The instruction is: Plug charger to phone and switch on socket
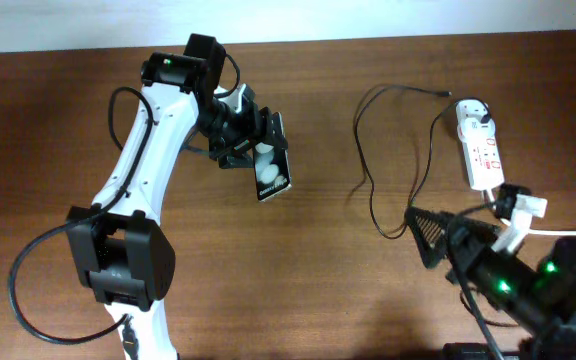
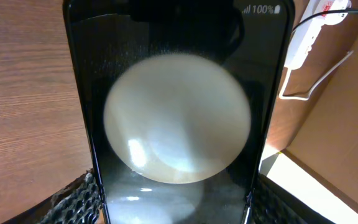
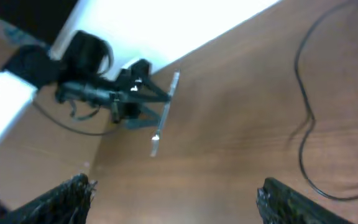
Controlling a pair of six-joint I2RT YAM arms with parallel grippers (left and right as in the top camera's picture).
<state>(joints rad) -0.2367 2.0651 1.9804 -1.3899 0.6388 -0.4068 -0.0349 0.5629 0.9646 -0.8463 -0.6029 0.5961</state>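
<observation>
Step in hand: judged early. The left claw (image 1: 253,140) is clenched on the phone (image 1: 272,165), presenting it for the right claw to take; the cable (image 1: 368,170) is not yet plugged in.
Next move: judged. The right claw (image 1: 420,236) must reach the phone in the left claw and take hold of it. The switch comes after.
Table (image 1: 308,290): brown wood, under both claws.
Power strip (image 1: 482,150): beyond the right claw and near it, well apart from the left claw. A white adapter (image 1: 478,112) appears seated at its far end. Switch position is too small to tell.
Phone: between the left claw's fingers and held tilted, its screen filling that wrist's view. Whether its lower edge touches the table cannot be told. It is well apart from the right claw.
Cable: lies in loose loops between the two claws, nearer the right one, with one loop just beside it.
Connector tip (image 1: 446,94): lies free, beyond the right claw and near the strip's far end.
Right claw state: released, fingers spread wide, nothing between them.
</observation>
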